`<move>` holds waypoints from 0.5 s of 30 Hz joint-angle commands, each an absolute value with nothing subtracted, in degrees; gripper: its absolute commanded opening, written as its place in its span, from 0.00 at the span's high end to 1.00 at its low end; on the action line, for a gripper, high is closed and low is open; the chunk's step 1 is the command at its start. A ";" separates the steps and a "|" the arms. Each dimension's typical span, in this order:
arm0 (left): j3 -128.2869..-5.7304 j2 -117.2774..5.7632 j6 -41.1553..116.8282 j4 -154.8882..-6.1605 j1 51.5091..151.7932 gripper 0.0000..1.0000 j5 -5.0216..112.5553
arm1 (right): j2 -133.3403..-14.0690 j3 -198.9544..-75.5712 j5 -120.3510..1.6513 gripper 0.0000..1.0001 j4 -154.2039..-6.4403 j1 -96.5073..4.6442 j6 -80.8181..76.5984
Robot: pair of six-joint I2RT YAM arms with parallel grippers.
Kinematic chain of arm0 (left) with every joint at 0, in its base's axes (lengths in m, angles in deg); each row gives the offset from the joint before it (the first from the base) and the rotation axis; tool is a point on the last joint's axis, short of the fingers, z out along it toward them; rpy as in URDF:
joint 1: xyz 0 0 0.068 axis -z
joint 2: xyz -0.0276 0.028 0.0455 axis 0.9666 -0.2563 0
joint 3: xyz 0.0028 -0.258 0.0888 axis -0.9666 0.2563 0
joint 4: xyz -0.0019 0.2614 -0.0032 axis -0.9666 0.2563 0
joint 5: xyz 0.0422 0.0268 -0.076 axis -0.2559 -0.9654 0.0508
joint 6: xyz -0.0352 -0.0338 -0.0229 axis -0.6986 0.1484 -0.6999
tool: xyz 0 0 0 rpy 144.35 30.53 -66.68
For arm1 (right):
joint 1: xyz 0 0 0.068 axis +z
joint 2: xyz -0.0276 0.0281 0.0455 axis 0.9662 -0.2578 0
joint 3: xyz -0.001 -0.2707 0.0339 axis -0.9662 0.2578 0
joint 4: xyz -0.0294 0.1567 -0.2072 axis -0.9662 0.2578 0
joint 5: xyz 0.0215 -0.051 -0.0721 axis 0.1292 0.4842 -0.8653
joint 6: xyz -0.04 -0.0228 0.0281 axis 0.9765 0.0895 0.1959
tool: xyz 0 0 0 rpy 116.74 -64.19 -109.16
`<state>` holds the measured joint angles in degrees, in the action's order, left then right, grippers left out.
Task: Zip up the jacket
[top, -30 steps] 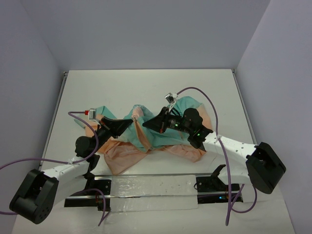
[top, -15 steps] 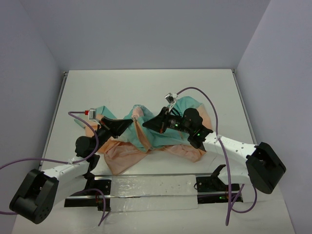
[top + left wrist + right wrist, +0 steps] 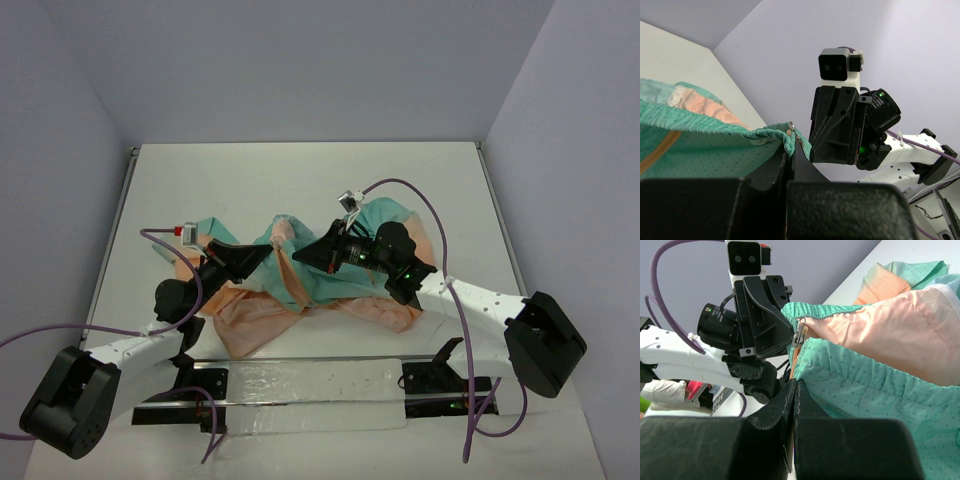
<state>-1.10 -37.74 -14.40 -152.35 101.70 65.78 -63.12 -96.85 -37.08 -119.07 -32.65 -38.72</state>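
Observation:
The jacket (image 3: 262, 316) lies crumpled mid-table, peach-orange and teal-green. My left gripper (image 3: 266, 253) is shut on a teal hem edge of the jacket (image 3: 700, 145), the fold pinched at the fingertips (image 3: 791, 140). My right gripper (image 3: 298, 258) faces it a few centimetres away and is shut on the jacket's edge (image 3: 880, 335), on the orange zipper tape at its fingertips (image 3: 795, 382). The metal zipper slider (image 3: 799, 335) hangs at the left fingertips, between the two grippers. The cloth between them is lifted off the table.
A clear plate on a metal rail (image 3: 310, 385) runs along the near edge between the arm bases. Purple cables (image 3: 400, 186) loop over both arms. White walls enclose the table (image 3: 300, 180) on three sides.

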 commanded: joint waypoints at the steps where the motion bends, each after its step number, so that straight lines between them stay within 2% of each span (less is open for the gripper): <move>1: -1.61 -37.48 -13.34 -167.37 101.87 1.00 65.10 | -61.79 -97.05 -36.05 1.00 -122.23 -32.17 -38.45; 15: -1.62 -36.46 -12.63 -166.00 101.87 1.00 64.43 | -61.95 -96.86 -35.98 1.00 -122.28 -32.01 -38.36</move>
